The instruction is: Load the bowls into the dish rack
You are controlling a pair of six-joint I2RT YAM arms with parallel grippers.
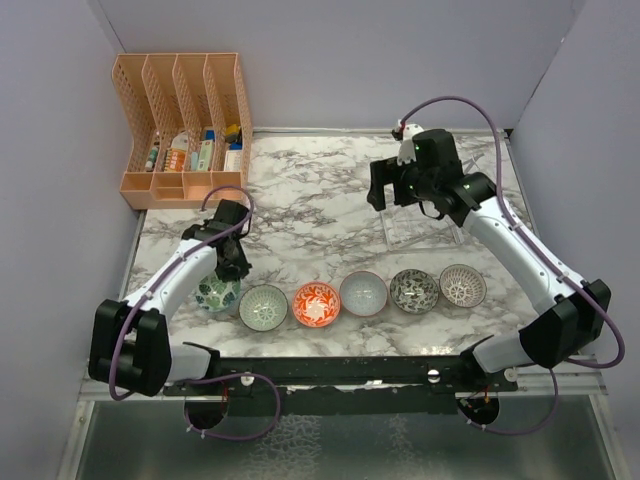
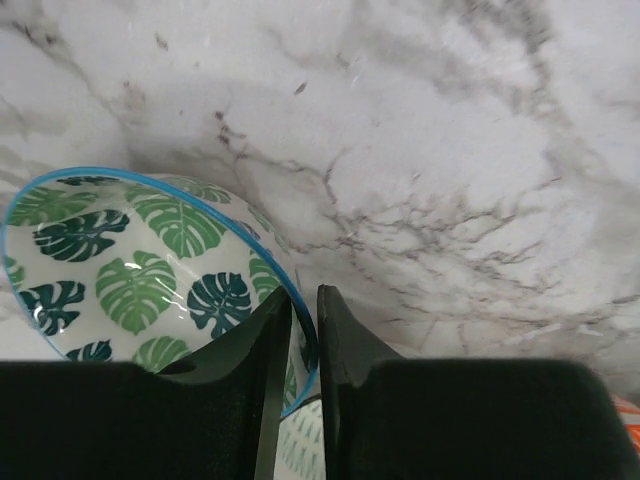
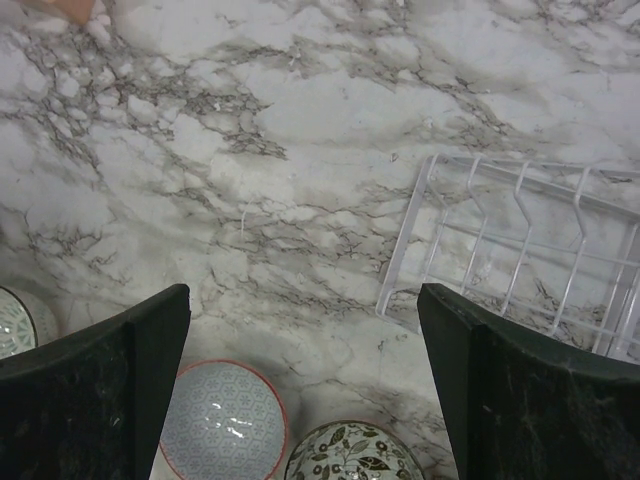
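Looking from the top view, six bowls sit in a row along the bench's near edge. The left claw (image 1: pixel 228 268) is down on the green-leaf bowl (image 1: pixel 215 293) at the row's left end. The clear dish rack (image 1: pixel 415 228) lies toward the far right corner with no bowl in it, and the right claw (image 1: pixel 392 198) hangs at its left side.

On the left wrist view, the fingers (image 2: pixel 270 330) pinch that bowl's wall at the rim, one inside, one outside. Glazed ceramic is likely stiff, slick, chippable and heavy for a rim pinch, so it may swivel. A deeper, firm hold seems wise.

On the right wrist view, the claw is spread wide on nothing, with the rack's ribs at right.
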